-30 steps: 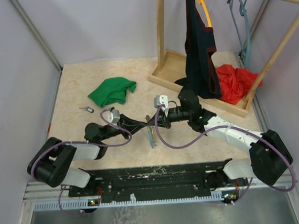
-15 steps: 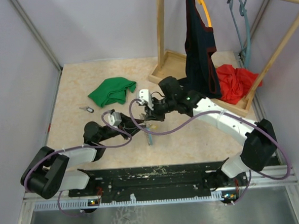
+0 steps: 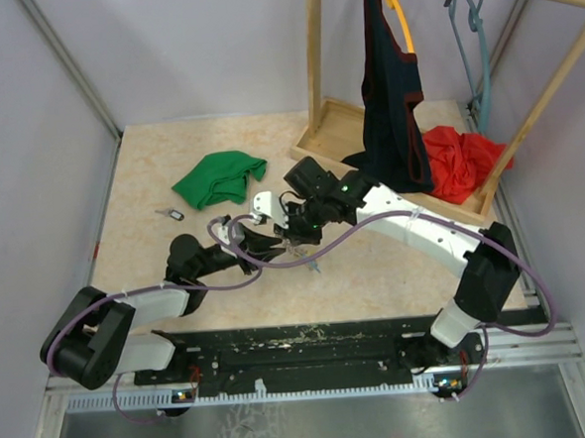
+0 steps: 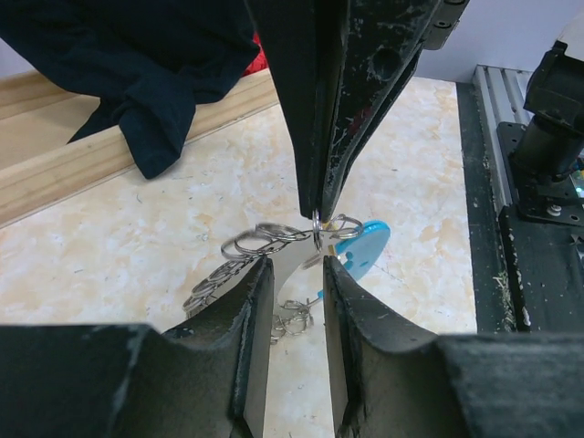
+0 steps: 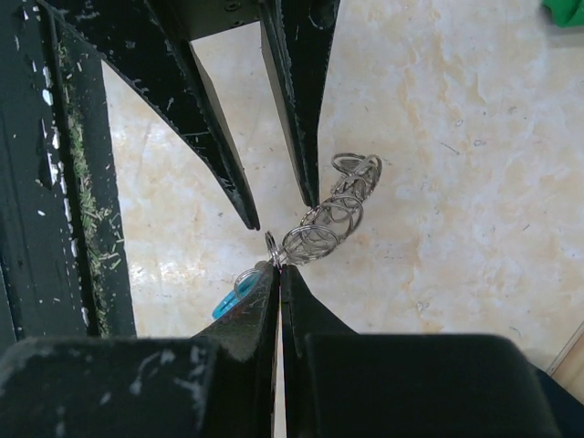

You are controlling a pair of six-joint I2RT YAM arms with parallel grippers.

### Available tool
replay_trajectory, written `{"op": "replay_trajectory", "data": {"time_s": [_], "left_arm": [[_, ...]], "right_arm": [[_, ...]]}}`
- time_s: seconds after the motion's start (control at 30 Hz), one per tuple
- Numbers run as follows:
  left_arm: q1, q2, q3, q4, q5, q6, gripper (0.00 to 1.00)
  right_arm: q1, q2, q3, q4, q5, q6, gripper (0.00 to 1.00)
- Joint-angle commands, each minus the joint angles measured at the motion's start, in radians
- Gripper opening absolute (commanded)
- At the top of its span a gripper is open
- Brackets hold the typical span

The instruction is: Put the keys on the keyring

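key (image 3: 171, 214) lying on table, well left of all fingers | left gripper (image 4: 297, 265) part open, nothing held, tips just short of chain | keyring (image 4: 265, 239) strung out from right fingertips, blue tag beside them | right gripper (image 5: 278, 267) pinched closed on one ring

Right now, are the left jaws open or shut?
Open: the left gripper shows a gap between its jaws; the right gripper pinches the keyring.

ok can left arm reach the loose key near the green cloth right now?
Probably yes. The left gripper is open and empty, and the key lies on bare table with nothing between. The right gripper alone pinches the keyring.
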Motion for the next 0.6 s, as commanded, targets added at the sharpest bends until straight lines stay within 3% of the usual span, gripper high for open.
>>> {"op": "replay_trajectory", "data": {"time_s": [0.0,0.57], "left_arm": [[0.003,-0.002,0.022,-0.001,0.047,0.01,0.33],[-0.018,0.034,0.058,0.012,0.089,-0.022,0.3]], "right_arm": [[0.021,0.019,0.068,-0.02,0.031,-0.015,0.0],[0.069,0.025,0.101,-0.012,0.057,-0.024,0.0]]}}
